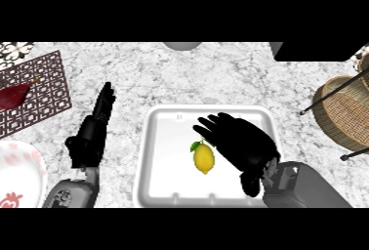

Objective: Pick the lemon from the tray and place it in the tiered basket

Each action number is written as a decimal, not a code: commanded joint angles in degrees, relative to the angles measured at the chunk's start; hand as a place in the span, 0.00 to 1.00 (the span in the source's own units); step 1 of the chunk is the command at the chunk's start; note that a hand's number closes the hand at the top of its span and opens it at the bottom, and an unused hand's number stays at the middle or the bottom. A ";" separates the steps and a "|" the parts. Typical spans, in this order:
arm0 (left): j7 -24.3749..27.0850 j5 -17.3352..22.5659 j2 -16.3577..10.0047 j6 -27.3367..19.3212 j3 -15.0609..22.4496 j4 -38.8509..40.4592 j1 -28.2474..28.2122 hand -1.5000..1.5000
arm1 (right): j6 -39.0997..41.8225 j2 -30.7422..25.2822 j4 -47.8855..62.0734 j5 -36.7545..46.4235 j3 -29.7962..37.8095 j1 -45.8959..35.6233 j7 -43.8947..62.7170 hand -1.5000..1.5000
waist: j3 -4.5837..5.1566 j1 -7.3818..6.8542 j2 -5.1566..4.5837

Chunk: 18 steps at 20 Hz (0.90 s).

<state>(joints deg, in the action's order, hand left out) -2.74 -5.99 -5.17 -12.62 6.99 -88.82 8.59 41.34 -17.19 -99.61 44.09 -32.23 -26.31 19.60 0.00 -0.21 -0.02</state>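
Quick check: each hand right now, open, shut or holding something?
Left hand: open, fingers straight, holding nothing, left of the tray.
Right hand: open over the tray, beside the lemon, not holding it.

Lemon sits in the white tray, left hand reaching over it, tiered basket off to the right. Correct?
Wrong hand. The head view shows the right hand over the white tray beside the lemon; the left hand rests open left of the tray. The tiered basket is off to the right, as stated.
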 commanded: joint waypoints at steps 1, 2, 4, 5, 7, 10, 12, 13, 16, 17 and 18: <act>2.86 1.44 -1.11 2.21 -3.37 2.91 0.39 0.50 | 2.69 3.27 -0.20 1.91 1.29 -0.25 -1.12 0.00 | 0.02 0.11 0.03; 0.37 -0.58 0.84 0.42 -0.97 -0.70 -0.54 0.50 | 1.44 2.59 0.27 3.80 1.14 1.91 -3.34 0.00 | 0.00 0.10 0.05; -2.37 -0.93 1.90 -0.41 -1.27 1.43 3.73 0.50 | 0.23 -0.01 1.34 3.26 2.59 3.41 -6.98 0.00 | 0.00 0.23 0.02; 3.37 -0.82 2.30 0.61 -1.43 5.78 2.41 0.50 | 1.69 2.61 -0.57 4.76 2.23 3.52 -4.46 0.00 | 0.01 0.26 0.02; 1.52 -1.09 1.68 0.66 -1.84 3.49 1.82 0.50 | 4.17 5.98 4.56 4.39 3.73 -1.41 -5.03 0.00 | 0.01 0.02 0.01; 2.24 -0.55 1.29 1.81 -2.50 1.89 -0.01 0.50 | 5.69 8.18 3.74 6.37 3.47 0.26 -3.38 0.00 | 0.01 0.07 0.04; -1.19 -2.17 1.21 1.22 -2.20 0.30 1.88 0.50 | 6.33 7.86 3.87 7.24 4.53 0.59 -4.11 0.00 | 0.01 0.12 0.05; -3.17 -2.46 1.83 0.66 -0.94 -3.33 -0.30 0.50 | 1.02 7.91 6.19 9.35 1.06 3.83 -6.24 0.00 | 0.00 0.02 0.06; 0.02 -2.79 2.60 1.34 -0.64 -0.95 -0.56 0.50 | -0.22 9.10 10.86 12.14 2.09 1.34 -8.42 0.00 | 0.00 -0.03 0.03; -1.82 -2.91 2.44 0.91 -0.69 -4.04 -1.92 0.50 | 0.85 10.70 7.19 12.79 0.16 4.63 -5.22 0.00 | 0.00 0.03 0.08; -2.20 -1.78 1.34 2.49 -2.39 -2.39 0.03 0.50 | 2.14 11.74 11.20 12.50 3.33 -0.10 -6.43 0.00 | 0.01 -0.02 0.03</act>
<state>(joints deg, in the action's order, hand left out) -3.28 -8.14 -3.23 -11.34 5.43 -89.54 8.61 42.64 -8.11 -91.97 54.78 -30.48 -24.08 13.54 0.00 -0.17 0.01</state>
